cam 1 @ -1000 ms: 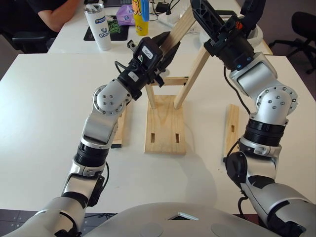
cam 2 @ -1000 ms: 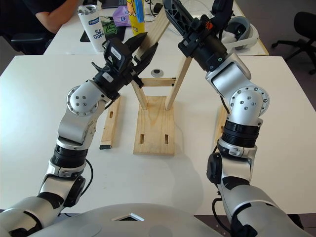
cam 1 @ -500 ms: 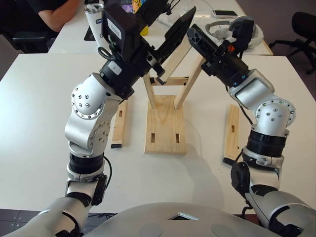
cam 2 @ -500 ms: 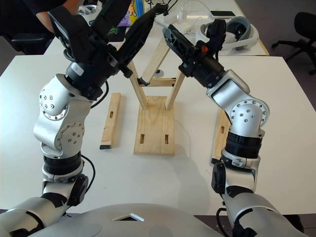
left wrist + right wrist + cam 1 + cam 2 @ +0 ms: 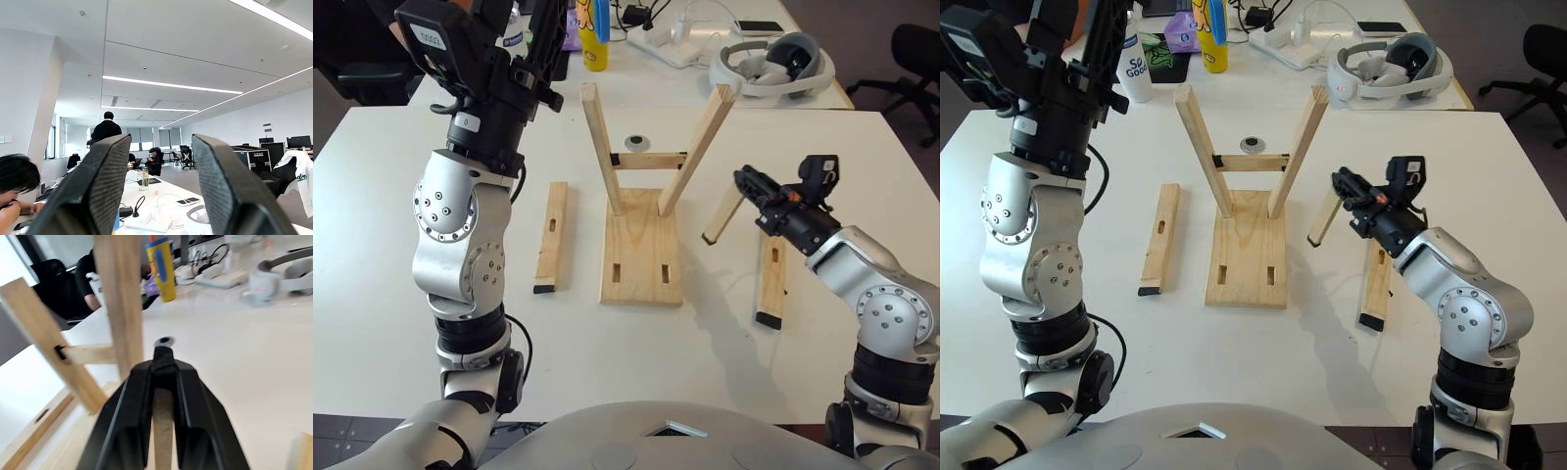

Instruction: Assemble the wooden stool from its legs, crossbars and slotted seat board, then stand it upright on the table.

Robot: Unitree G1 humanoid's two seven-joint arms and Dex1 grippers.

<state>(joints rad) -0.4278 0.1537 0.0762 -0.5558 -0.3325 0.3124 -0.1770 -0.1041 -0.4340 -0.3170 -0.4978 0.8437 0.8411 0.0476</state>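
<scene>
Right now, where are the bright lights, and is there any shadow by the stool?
Left wrist view: ceiling light strips glow beyond the open left end effector. Left eye view: a faint shadow lies on the table beside the seat board, on the robot's right.

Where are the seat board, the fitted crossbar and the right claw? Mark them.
seat board (image 5: pixel 641 245): left eye view, bare middle.
crossbar (image 5: pixel 651 160): left eye view, mid-span.
right claw (image 5: pixel 744 181): left eye view, between fingertips, shut on short stick (image 5: pixel 722 217).

The seat board (image 5: pixel 641 257) and the crossbar (image 5: pixel 720 217) right of centre are pale wood. The table (image 5: pixel 382 225) is white, and the bottle (image 5: pixel 595 49) at top centre is yellow and blue.
</scene>
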